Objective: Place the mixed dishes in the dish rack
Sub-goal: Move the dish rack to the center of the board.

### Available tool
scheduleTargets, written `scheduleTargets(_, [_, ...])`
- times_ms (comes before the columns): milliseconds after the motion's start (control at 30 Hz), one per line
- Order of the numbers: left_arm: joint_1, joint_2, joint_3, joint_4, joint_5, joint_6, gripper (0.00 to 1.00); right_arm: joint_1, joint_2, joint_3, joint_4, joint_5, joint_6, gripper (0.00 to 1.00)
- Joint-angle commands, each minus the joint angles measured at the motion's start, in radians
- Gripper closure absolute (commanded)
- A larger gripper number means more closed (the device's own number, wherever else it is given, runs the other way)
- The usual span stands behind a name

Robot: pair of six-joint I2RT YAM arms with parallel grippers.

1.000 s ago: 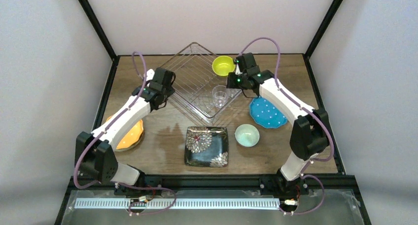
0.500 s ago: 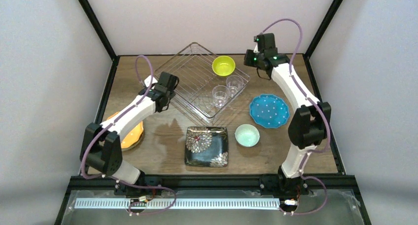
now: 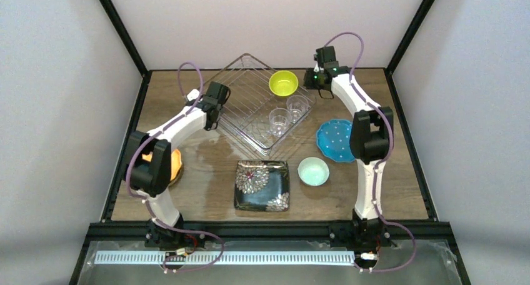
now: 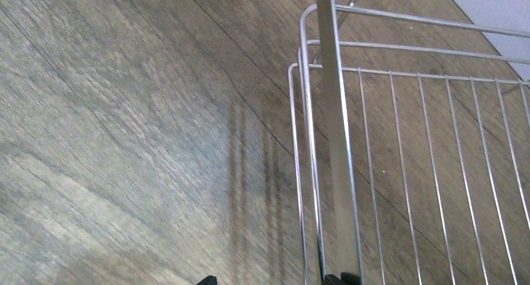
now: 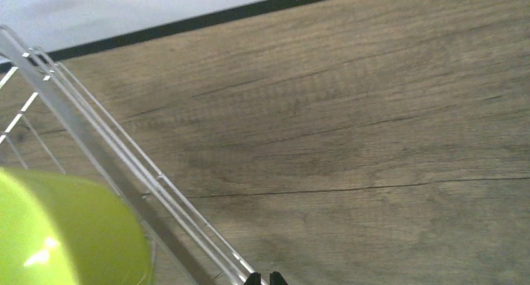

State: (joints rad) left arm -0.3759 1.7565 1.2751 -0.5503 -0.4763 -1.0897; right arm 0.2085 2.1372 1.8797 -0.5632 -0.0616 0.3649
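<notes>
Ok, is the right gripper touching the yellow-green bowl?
Apart. The right wrist view shows the right gripper at the bottom edge, with the rim wires of the dish rack running between it and the yellow-green bowl at lower left.

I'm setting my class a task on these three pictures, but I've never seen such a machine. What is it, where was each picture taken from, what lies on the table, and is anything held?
These are two robot arms bolted at the near edge of a wooden table, each ending in a two-finger gripper. The wide picture comes from a fixed camera above and behind them. The other two come from small cameras on the wrists.

A wire dish rack holds a yellow-green bowl and two glass cups. Outside it lie a blue dotted plate, a mint bowl, a black flowered plate and an orange plate half hidden by the left arm.

The left gripper is open at the rack's rim. The right gripper is shut, just outside the rack near the bowl. Neither holds anything.
</notes>
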Motion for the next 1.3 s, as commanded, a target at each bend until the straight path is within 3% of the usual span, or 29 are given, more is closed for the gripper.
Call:
scheduleTargets(0, [0.031, 0.044, 0.031, 0.036, 0.007, 0.009, 0.00, -0.004, 0.080, 0.067, -0.016, -0.040, 0.001, 0.92])
scheduleTargets(300, [0.057, 0.106, 0.094, 0.065, 0.026, 0.079, 0.00, -0.002, 0.118, 0.046, -0.003, -0.105, 0.025, 0.95])
scheduleTargets(833, [0.055, 0.211, 0.211, 0.103, 0.141, 0.208, 0.00, 0.000, -0.026, -0.220, 0.091, -0.120, 0.037, 0.95])
scheduleTargets(1267, [0.037, 0.213, 0.228, 0.093, 0.176, 0.242, 0.00, 0.070, -0.134, -0.333, 0.102, -0.093, 0.032, 0.95])
